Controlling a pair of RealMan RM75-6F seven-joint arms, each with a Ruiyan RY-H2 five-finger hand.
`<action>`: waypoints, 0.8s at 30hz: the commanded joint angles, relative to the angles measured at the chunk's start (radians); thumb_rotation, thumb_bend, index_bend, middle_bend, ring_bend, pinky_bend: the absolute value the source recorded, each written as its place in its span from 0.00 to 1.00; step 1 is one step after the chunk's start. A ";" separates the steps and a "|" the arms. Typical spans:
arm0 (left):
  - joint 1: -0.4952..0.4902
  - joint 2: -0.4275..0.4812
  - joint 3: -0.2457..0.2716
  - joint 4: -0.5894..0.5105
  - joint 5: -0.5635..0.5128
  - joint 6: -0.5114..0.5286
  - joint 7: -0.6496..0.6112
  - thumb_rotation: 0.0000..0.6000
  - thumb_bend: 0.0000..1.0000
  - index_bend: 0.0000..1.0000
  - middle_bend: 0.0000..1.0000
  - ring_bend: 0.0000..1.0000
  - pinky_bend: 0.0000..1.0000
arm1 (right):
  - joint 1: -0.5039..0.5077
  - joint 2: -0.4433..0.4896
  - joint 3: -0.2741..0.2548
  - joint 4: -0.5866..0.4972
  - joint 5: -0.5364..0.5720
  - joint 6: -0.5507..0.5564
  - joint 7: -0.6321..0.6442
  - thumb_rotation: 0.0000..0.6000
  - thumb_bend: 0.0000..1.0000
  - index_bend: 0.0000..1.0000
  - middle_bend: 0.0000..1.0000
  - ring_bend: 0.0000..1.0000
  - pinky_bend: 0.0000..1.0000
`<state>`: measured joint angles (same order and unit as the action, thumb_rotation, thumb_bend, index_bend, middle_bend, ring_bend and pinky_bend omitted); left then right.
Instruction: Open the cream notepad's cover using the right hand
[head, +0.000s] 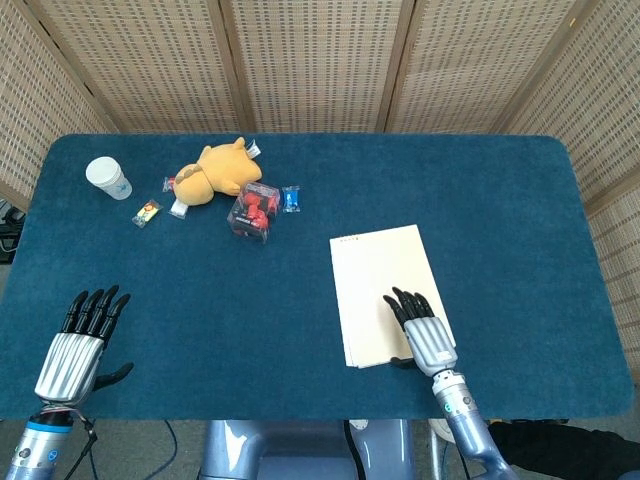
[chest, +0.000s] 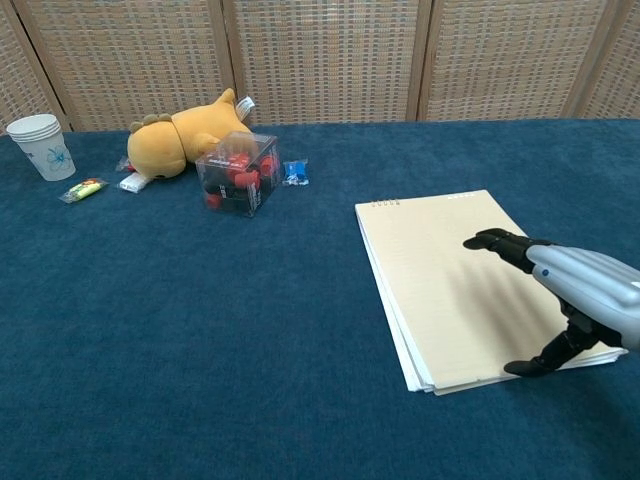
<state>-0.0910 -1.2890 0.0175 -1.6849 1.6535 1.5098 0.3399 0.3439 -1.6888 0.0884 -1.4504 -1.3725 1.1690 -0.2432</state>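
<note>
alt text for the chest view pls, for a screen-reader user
The right hand hovers with fingers spread over the near right part of a closed cream notepad lying flat on a blue table. At far left sit a yellow plush toy, a clear box of red items, a paper cup and small wrapped candies.

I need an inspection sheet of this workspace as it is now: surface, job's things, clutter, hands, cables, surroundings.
Surface: blue cloth table, flat.
Job's things: cream notepad, cover closed, lying flat at the near right.
Clutter: yellow plush toy, clear box of red pieces, paper cup, small wrapped sweets, all far left.
Hands: right hand over the notepad's near edge, fingers spread, holding nothing; left hand open at the near left.
Cables: several below the table edge.
Surroundings: woven screen panels.
</note>
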 joint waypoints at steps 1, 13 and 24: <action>0.000 0.000 0.000 -0.001 0.001 0.001 0.001 1.00 0.00 0.00 0.00 0.00 0.00 | 0.000 0.001 -0.002 0.003 0.002 0.001 0.004 1.00 0.14 0.06 0.00 0.00 0.00; -0.001 -0.003 0.001 0.002 -0.002 -0.003 0.005 1.00 0.00 0.00 0.00 0.00 0.00 | 0.002 0.004 -0.005 0.035 0.024 -0.012 0.022 1.00 0.13 0.06 0.00 0.00 0.00; -0.003 -0.007 0.001 0.004 -0.003 -0.006 0.011 1.00 0.00 0.00 0.00 0.00 0.00 | -0.006 0.020 -0.009 0.053 0.036 -0.011 0.049 1.00 0.13 0.06 0.00 0.00 0.00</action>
<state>-0.0937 -1.2962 0.0184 -1.6809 1.6504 1.5041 0.3507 0.3384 -1.6691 0.0800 -1.3977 -1.3376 1.1577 -0.1947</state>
